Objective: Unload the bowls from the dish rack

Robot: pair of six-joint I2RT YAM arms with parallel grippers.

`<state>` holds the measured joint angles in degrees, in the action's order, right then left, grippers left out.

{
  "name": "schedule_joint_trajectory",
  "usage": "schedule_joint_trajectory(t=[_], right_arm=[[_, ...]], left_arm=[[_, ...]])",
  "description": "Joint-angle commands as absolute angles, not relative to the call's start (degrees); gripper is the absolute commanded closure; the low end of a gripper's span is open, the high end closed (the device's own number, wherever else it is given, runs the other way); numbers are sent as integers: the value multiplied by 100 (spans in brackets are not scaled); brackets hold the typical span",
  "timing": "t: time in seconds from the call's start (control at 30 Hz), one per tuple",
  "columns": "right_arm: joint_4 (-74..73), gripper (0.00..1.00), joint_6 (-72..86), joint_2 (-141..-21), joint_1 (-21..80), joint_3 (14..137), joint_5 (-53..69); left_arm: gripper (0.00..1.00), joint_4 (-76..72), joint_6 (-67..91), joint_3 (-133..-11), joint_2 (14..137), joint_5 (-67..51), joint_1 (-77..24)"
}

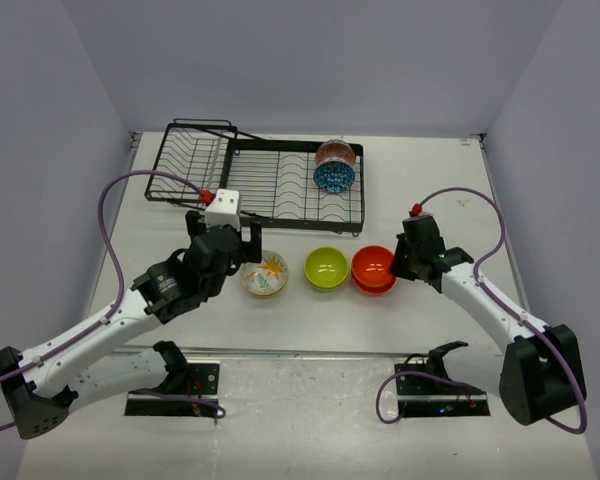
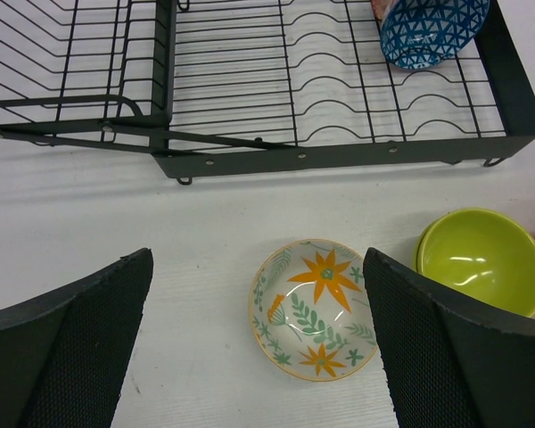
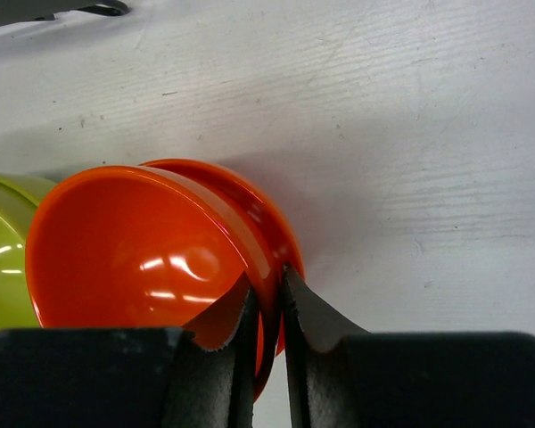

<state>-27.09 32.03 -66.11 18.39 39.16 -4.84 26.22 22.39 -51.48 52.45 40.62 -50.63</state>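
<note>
Right jaws pinch the rim of the orange bowl point(image 3: 134, 250), set down in another orange bowl; left jaws wide. Next: release, fetch blue bowl point(image 1: 334, 177).

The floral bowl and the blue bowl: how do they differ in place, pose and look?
Place: the floral bowl sits on the table, in front of the dish rack; the blue bowl is in the rack, at its right end.
Pose: the floral bowl stands mouth up; the blue bowl leans on its edge.
Look: the floral bowl is cream with orange flowers and green leaves; the blue bowl has a fine white pattern.
Both are small and round.
</note>
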Motion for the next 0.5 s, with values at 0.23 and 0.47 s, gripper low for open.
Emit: schedule_joint_trajectory(t=[0.23, 0.47], right_arm=[[-2654, 79, 2988, -6794, 1863, 4096, -308], [-2847, 71, 2927, -6522, 1863, 4210, -158]], left_arm=[[0, 2575, 2276, -5168, 5256, 3920, -5036], [0, 2575, 2215, -5203, 5282, 3876, -5036]])
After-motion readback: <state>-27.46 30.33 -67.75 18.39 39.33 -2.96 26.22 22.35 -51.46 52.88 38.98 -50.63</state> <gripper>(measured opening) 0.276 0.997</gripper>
